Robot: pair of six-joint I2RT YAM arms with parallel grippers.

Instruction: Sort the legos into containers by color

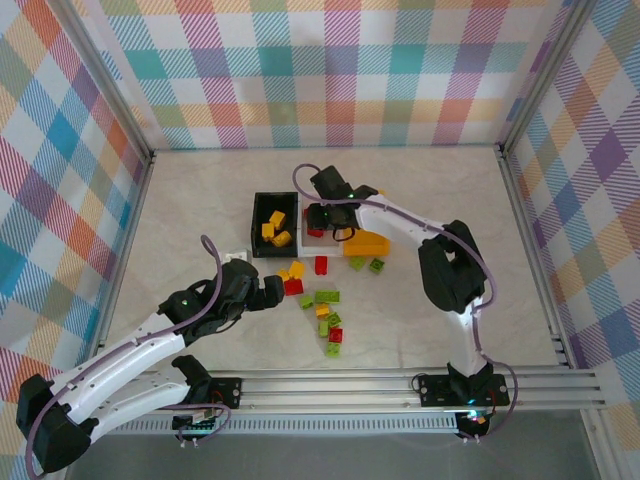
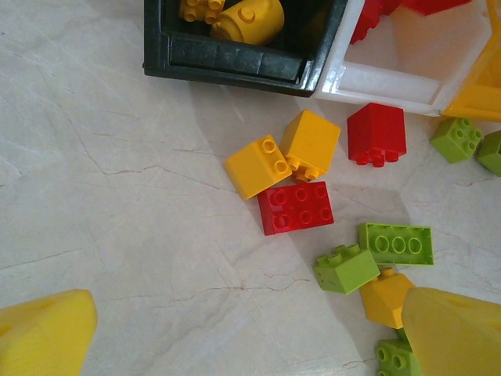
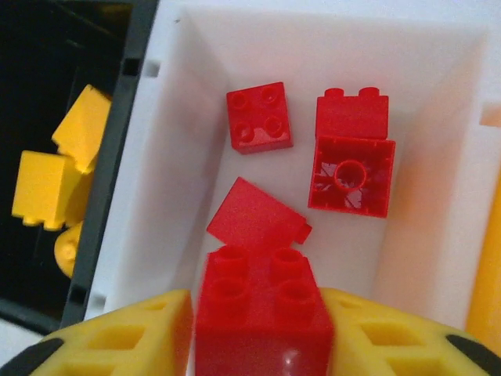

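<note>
1. The red two-by-two brick (image 3: 262, 305) is gripped studs-up between the right gripper's (image 3: 261, 345) yellow fingers. It hangs over the near end of the white bin (image 3: 438, 180).
2. The step in hand looks like a drop-off: other red bricks (image 3: 260, 117) already lie in that bin.
3. The next move likely needs only the fingers to part, since the brick sits inside the walls.
4. The black bin (image 3: 117, 172) alongside holds yellow bricks (image 3: 43, 188). The orange-yellow bin (image 1: 368, 243) stands on the other side.
5. The left gripper (image 2: 246, 337) is spread wide and empty, above loose bricks on the table, near a red two-by-three brick (image 2: 296, 207).
</note>
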